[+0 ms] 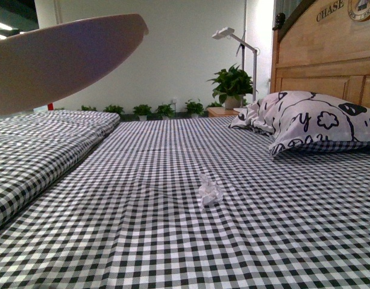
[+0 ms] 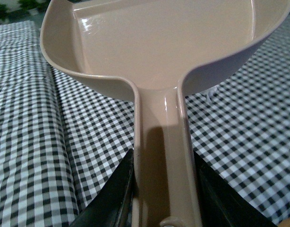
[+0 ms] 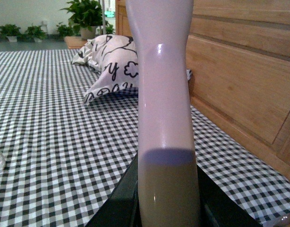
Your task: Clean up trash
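Now left end effector (image 2: pixel 165 187) clamps dustpan (image 2: pixel 159 42); right one (image 3: pixel 167 191) clamps cropped handle (image 3: pixel 164 94), perhaps brush's.

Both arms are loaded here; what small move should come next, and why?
Probably lower the pinkish-beige plastic dustpan, clamped in the left gripper, onto the black-and-white checked bedsheet beside the small crumpled whitish scrap. The pan hangs high at the left, while the scrap lies alone mid-bed; the right gripper grips a glossy pale handle.

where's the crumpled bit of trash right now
In the front view the trash lies alone on the checked sheet, about mid-bed, nearer the camera than the pillow and lower right of the raised dustpan.
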